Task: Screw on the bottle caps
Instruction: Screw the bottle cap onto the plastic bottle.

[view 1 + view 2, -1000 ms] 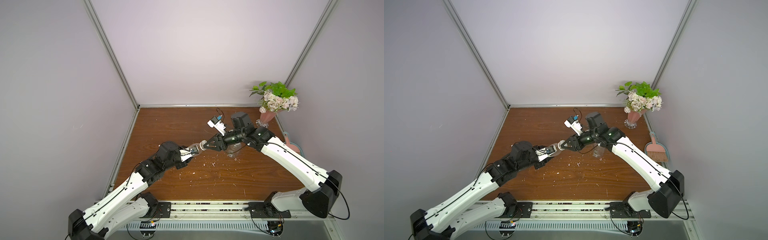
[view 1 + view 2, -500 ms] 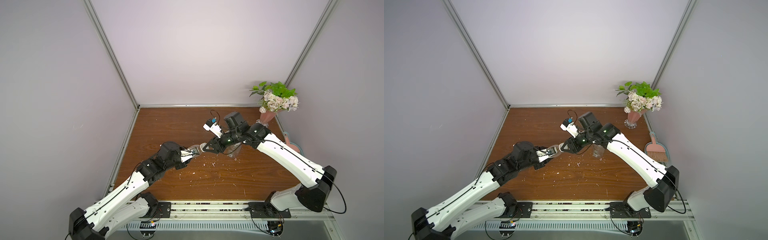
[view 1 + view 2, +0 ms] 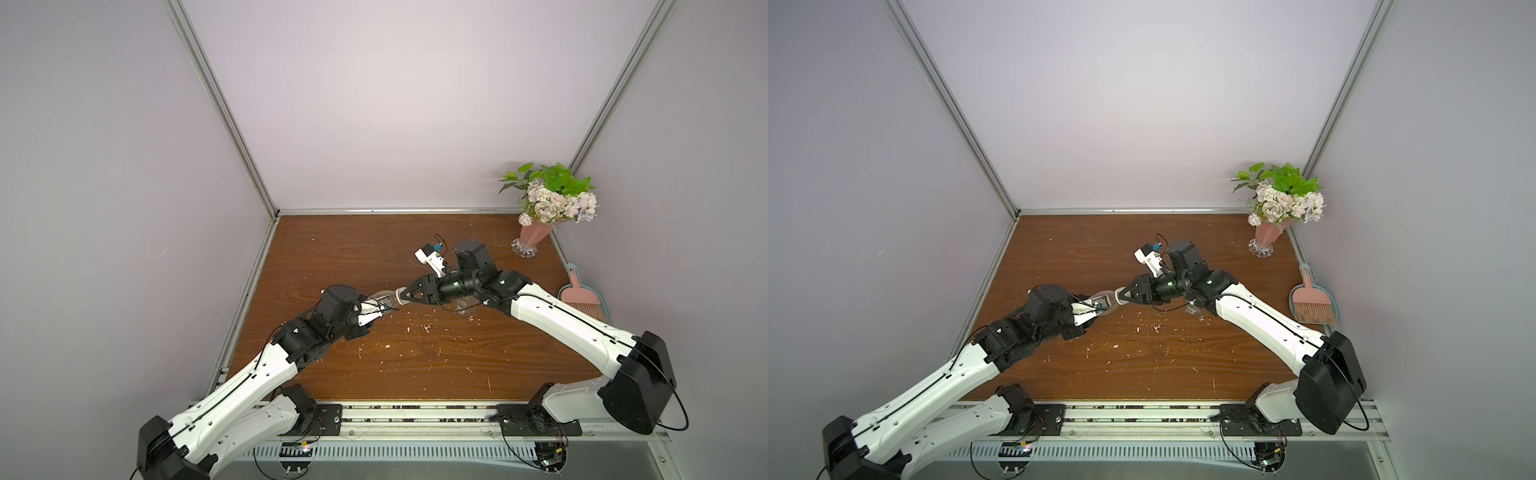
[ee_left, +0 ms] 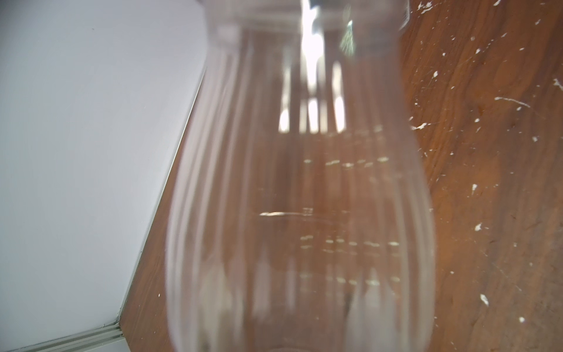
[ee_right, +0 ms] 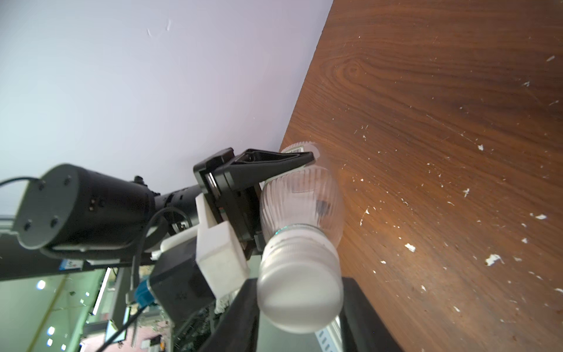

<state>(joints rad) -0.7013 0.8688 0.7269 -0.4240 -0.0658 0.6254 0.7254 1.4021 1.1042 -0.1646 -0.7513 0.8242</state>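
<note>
Blocked across mid-counter (image 3: 353, 249) by both arms, joined at a clear bottle (image 3: 383, 300) clamped in left claw (image 3: 389, 306), its white cap (image 5: 300, 289) pinched in right claw (image 3: 403, 296); barred there for any straight pass from near edge to far edge. Open behind that line: far-left corner and far edge, specks only. Open along the near edge too, crumbs only. Tight at far-right corner beside flower vase (image 3: 533, 239), and at right edge beside pink dustpan and brush (image 3: 582, 298). Second clear bottle (image 3: 464, 306) half hidden beneath right forearm.
</note>
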